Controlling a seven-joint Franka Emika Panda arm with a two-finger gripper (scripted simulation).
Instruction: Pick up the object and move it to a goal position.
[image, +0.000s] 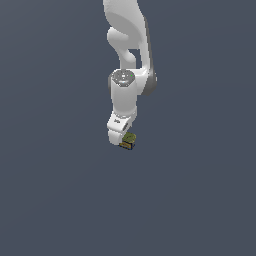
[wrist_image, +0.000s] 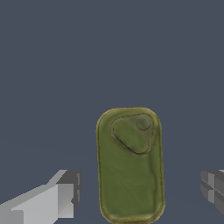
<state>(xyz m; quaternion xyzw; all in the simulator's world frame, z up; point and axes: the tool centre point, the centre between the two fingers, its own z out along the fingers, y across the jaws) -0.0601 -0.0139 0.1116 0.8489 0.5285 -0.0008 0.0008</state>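
The object (image: 129, 140) is a tiny block with an olive-green top and yellow-brown and dark sides. It lies on the dark floor right under the white hand. In the wrist view the object (wrist_image: 130, 166) shows as a rounded olive-green slab with a raised oval mark. My gripper (image: 123, 138) is low over it. In the wrist view the gripper (wrist_image: 140, 190) is open, with one finger on each side of the object. A gap shows between each of the fingertips (wrist_image: 65, 194) and the object, wider on one side.
A plain dark blue-grey floor (image: 55, 190) fills both views. The arm's white links (image: 125, 45) rise above the hand towards the top of the exterior view. No goal marker shows.
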